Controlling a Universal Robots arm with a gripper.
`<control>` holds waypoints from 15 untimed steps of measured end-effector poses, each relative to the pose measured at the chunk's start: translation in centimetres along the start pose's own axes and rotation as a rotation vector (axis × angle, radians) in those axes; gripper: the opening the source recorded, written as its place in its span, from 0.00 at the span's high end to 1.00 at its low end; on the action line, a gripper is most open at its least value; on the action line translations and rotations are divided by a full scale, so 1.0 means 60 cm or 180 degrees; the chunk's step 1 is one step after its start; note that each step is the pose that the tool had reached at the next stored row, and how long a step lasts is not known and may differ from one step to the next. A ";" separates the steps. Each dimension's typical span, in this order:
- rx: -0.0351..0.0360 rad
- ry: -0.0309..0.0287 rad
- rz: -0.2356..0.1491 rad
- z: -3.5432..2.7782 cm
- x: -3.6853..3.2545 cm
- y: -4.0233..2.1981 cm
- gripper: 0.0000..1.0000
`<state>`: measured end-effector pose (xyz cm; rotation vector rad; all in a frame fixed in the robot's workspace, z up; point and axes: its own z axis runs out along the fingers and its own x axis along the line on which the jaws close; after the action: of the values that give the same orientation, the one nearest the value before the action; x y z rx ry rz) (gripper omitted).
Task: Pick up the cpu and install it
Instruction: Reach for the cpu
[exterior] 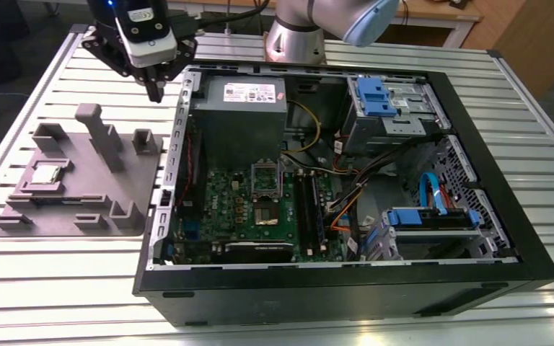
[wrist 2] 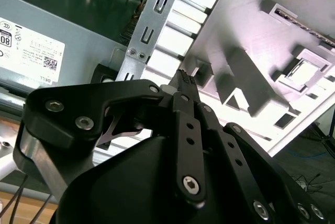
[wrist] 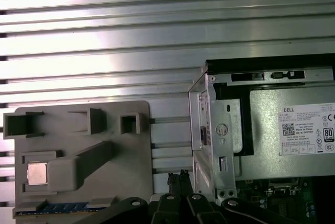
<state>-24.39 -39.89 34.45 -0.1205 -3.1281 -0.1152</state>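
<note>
The cpu [exterior: 46, 174] is a small silvery square lying flat in a recess of the grey fixture plate [exterior: 113, 216], at the exterior view's left of the open computer case. It also appears as the cpu [wrist: 37, 173] in the first wrist view and the cpu [wrist 2: 304, 72] in the second. My gripper [exterior: 154, 92] hangs above the gap between the plate's back corner and the case wall, well away from the cpu. Its fingertips [wrist: 180, 176] are together with nothing between them. The motherboard socket [exterior: 265, 191] lies inside the case.
The black case [exterior: 354, 288] lies open on the slatted metal table [exterior: 55, 288]. Inside are a grey power supply [exterior: 242, 119], blue drive cages [exterior: 385, 97] and loose cables [exterior: 354, 194]. One tall post rises from the fixture plate. The arm's base [exterior: 301, 32] stands behind the case.
</note>
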 end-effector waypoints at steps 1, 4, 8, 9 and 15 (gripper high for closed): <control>0.0000 0.0000 0.0000 0.000 0.001 0.000 0.90; 0.0000 0.0000 0.0000 0.000 0.003 0.000 0.90; 0.0000 0.0000 0.0000 0.000 0.006 0.000 0.90; 0.0000 0.0000 0.0000 0.000 0.007 -0.001 0.90; 0.0000 0.0000 0.0000 0.001 0.012 -0.001 0.90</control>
<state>-25.09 -39.89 34.43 -0.1206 -3.1281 -0.1152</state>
